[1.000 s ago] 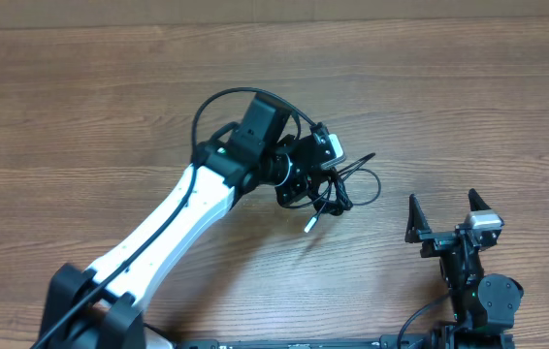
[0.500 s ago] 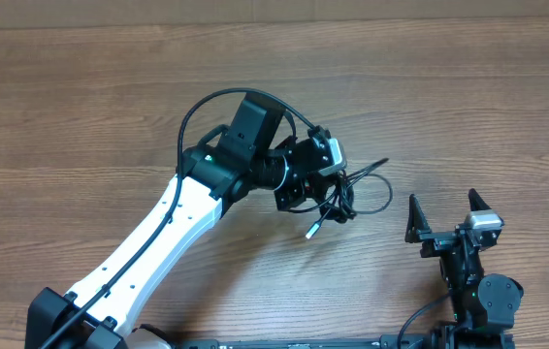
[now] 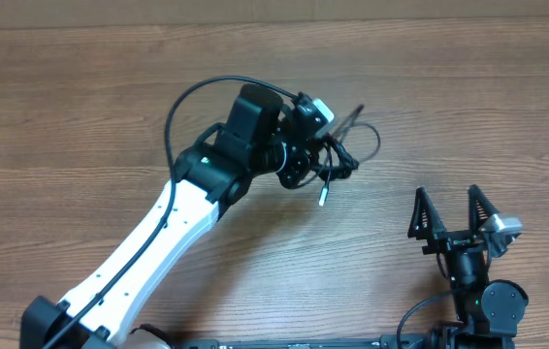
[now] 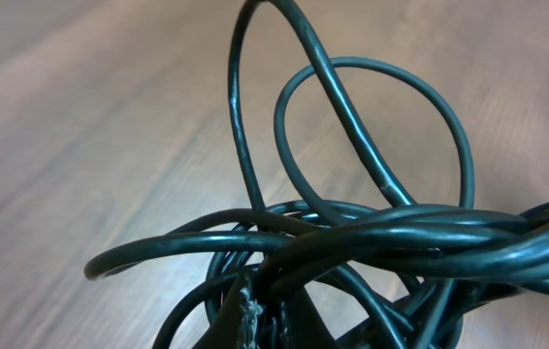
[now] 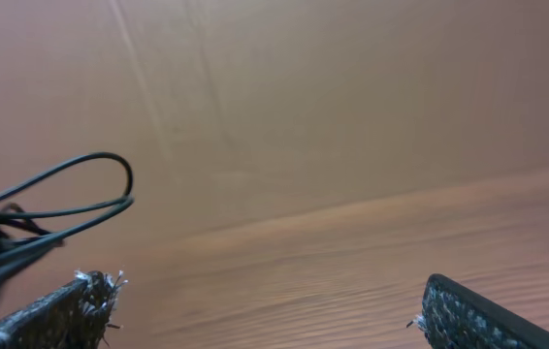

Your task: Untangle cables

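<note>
The cables (image 3: 347, 153) are a knot of thin black cords with loose loops, held up off the wooden table near its middle. One silver-tipped plug (image 3: 322, 197) hangs down from the bundle. My left gripper (image 3: 315, 160) is shut on the cables; in the left wrist view the knot (image 4: 371, 242) fills the frame and loops stand up above the fingers (image 4: 255, 325). My right gripper (image 3: 452, 215) is open and empty at the front right, apart from the bundle. In the right wrist view the loops (image 5: 56, 208) show at the far left, beyond the open fingers (image 5: 270, 310).
The thicker black arm cable (image 3: 197, 102) arcs over the left arm (image 3: 158, 242). The wooden table (image 3: 80, 116) stretches to the left and to the far side. A light wall edge (image 3: 255, 12) runs along the back.
My left gripper has lifted and carried the cable bundle away from me and slightly left, turning at the wrist. My right gripper has tilted.
</note>
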`<state>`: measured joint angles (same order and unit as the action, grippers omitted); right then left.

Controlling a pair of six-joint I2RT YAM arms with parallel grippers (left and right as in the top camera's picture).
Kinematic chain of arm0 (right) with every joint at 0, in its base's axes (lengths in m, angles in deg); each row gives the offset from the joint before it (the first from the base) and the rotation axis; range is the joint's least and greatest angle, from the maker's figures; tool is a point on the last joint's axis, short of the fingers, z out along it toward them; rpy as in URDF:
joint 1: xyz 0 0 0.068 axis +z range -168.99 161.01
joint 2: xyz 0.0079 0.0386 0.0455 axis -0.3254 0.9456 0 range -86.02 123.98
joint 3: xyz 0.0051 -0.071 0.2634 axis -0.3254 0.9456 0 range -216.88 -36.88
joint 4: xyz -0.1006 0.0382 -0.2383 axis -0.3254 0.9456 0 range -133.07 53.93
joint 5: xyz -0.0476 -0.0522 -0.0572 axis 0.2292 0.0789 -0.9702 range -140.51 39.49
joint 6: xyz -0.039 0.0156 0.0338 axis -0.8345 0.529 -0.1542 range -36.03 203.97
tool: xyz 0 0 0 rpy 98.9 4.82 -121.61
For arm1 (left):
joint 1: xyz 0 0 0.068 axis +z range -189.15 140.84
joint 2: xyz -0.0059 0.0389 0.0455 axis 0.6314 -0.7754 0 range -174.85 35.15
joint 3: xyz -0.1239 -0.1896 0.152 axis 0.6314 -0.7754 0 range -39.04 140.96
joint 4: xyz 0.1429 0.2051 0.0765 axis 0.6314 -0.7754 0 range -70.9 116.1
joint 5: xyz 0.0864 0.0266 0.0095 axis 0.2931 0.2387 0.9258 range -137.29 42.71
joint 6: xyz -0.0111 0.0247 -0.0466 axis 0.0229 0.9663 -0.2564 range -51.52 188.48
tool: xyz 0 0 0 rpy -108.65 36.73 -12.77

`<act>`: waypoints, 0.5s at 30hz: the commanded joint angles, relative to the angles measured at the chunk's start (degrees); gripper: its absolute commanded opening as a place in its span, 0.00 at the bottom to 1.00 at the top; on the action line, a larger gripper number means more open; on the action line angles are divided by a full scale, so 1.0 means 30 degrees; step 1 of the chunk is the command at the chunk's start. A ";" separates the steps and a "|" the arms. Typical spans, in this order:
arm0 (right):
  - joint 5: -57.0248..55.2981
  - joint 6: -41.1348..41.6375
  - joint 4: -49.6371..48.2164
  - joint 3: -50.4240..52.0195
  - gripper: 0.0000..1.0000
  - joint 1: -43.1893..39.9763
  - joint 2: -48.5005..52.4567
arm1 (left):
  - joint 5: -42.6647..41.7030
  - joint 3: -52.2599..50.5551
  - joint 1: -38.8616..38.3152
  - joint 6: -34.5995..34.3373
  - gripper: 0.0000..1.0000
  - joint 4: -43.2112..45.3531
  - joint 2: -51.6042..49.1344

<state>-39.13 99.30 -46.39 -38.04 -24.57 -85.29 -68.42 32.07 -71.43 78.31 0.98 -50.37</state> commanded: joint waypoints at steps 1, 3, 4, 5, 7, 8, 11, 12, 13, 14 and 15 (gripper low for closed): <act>0.2069 0.3789 0.0044 -0.1326 1.00 0.0087 -0.0189 | 0.2594 0.0481 -0.0124 -0.1603 0.04 0.0568 0.1894; 0.2761 0.4539 0.0787 -0.2069 1.00 0.0087 -0.0189 | 0.3308 0.0481 -0.0124 -0.1668 0.04 0.0896 0.2601; 0.2973 0.4845 0.1472 -0.2543 1.00 0.0087 -0.0189 | 0.3548 0.0481 -0.0124 -0.1719 0.04 0.1056 0.2878; 0.3198 0.5064 0.2317 -0.3038 1.00 0.0087 -0.0175 | 0.3781 0.0481 -0.0124 -0.1887 0.04 0.1297 0.3235; 0.3636 0.5115 0.3803 -0.4014 1.00 0.0087 -0.0029 | 0.3832 0.0481 -0.0124 -0.2076 0.04 0.1734 0.3752; 0.3789 0.5122 0.4328 -0.4437 1.00 0.0087 0.0117 | 0.3832 0.0481 -0.0124 -0.2076 0.04 0.1902 0.3942; 0.4488 0.5144 0.5406 -0.5974 1.00 0.0087 0.0998 | 0.3847 0.0481 -0.0124 -0.2171 0.04 0.2470 0.4488; 0.4867 0.5413 0.5727 -0.6681 1.00 0.0087 0.1523 | 0.4073 0.0481 -0.0124 -0.2514 0.04 0.2776 0.4663; 0.5187 0.5552 0.5872 -0.7162 1.00 0.0087 0.1945 | 0.4277 0.0481 -0.0124 -0.2812 0.04 0.2994 0.4750; 0.5719 0.5632 0.5960 -0.7767 1.00 0.0087 0.2565 | 0.4408 0.0481 -0.0124 -0.2943 0.04 0.3228 0.4845; 0.6273 0.5690 0.6091 -0.8364 1.00 0.0087 0.3206 | 0.4408 0.0481 -0.0124 -0.2936 0.04 0.3432 0.4911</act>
<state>-26.04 114.36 -28.62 -57.61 -24.57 -80.02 -57.29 32.11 -71.43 72.14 9.50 -37.32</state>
